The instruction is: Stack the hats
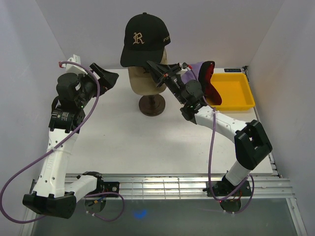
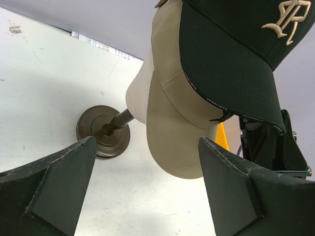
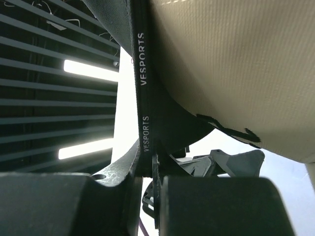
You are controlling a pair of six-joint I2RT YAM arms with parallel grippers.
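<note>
A black cap with a gold R (image 1: 142, 39) sits tilted on top of a beige cap (image 2: 182, 137), which is on the beige mannequin head (image 2: 140, 93). My right gripper (image 1: 156, 73) is shut on the black cap's lower edge, a band printed VESPORTS (image 3: 143, 132), at the head's right side. My left gripper (image 1: 106, 74) is open and empty to the left of the head; its fingers (image 2: 59, 182) frame the beige brim. A lavender cap (image 1: 195, 69) and a red cap (image 1: 209, 81) lie together behind my right arm.
The head stands on a dark round stand (image 1: 151, 104) at the back middle of the white table. A yellow tray (image 1: 236, 91) sits at the back right. White walls close in the left, back and right sides.
</note>
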